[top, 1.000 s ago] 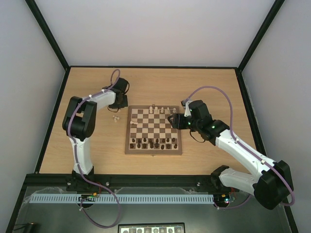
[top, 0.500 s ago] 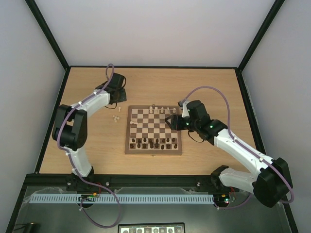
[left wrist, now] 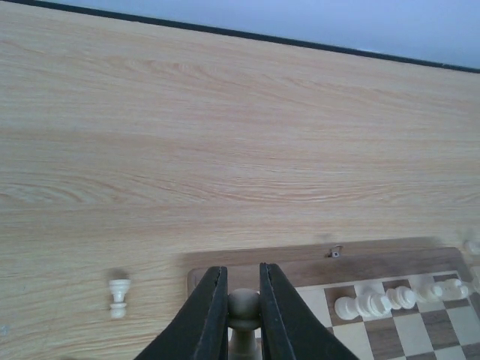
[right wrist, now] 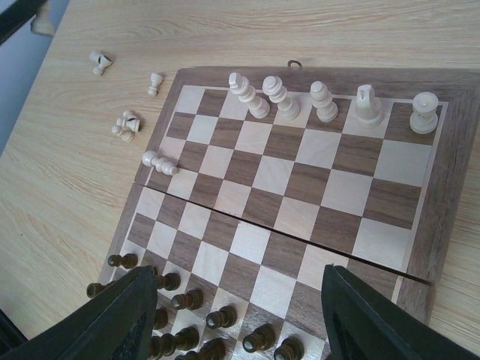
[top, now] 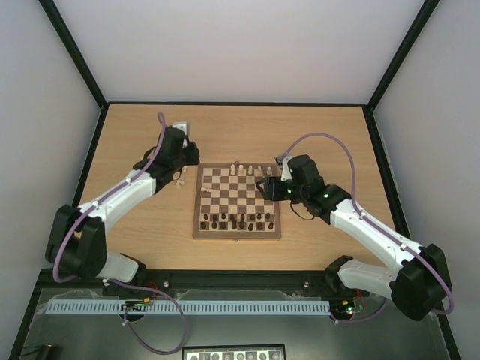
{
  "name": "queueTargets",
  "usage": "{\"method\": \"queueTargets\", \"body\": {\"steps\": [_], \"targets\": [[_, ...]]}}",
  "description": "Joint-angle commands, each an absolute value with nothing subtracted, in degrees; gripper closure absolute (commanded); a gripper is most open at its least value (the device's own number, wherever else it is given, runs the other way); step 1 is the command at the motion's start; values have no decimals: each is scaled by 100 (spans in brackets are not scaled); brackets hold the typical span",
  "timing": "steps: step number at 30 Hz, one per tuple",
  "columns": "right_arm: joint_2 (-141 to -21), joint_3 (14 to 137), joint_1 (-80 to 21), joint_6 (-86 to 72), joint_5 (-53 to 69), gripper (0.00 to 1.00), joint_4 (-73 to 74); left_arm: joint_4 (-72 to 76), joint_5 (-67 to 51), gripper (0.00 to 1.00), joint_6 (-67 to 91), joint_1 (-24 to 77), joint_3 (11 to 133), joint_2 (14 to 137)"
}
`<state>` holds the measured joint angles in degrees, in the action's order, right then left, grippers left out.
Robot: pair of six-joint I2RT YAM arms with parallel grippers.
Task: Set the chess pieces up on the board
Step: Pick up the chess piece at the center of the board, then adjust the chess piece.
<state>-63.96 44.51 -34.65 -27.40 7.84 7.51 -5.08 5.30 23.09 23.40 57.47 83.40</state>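
Left gripper (left wrist: 244, 296) clenched on pale pawn (left wrist: 244, 309) head; right gripper (right wrist: 238, 300) released, empty. Risk: thin grip, pawn slips or topples far-row pieces (right wrist: 322, 101) on board (right wrist: 439, 217).

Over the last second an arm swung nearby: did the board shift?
No. The board keeps the same gap to the far edge of the table.

**Piece count**

One board (right wrist: 439, 217). Pale chess pieces (right wrist: 324, 101): five ahead of the right gripper (right wrist: 240, 300), one lying to its left, at least four off-board beyond that, one in the left gripper (left wrist: 242, 281). Dark chessmen (right wrist: 223, 317): partly hidden, uncountable.
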Motion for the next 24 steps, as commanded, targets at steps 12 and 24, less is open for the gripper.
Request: {"method": "queueTargets", "body": {"steps": [12, 24], "targets": [[-6201, 4439, -3507, -2696, 852, 39, 773, 3119, -1747, 98, 2320, 2369, 3099, 6113], [-5868, 3881, -3506, -3335, 3064, 40, -1037, 4831, -3349, 97, 2987, 2919, 2670, 5886]]}}
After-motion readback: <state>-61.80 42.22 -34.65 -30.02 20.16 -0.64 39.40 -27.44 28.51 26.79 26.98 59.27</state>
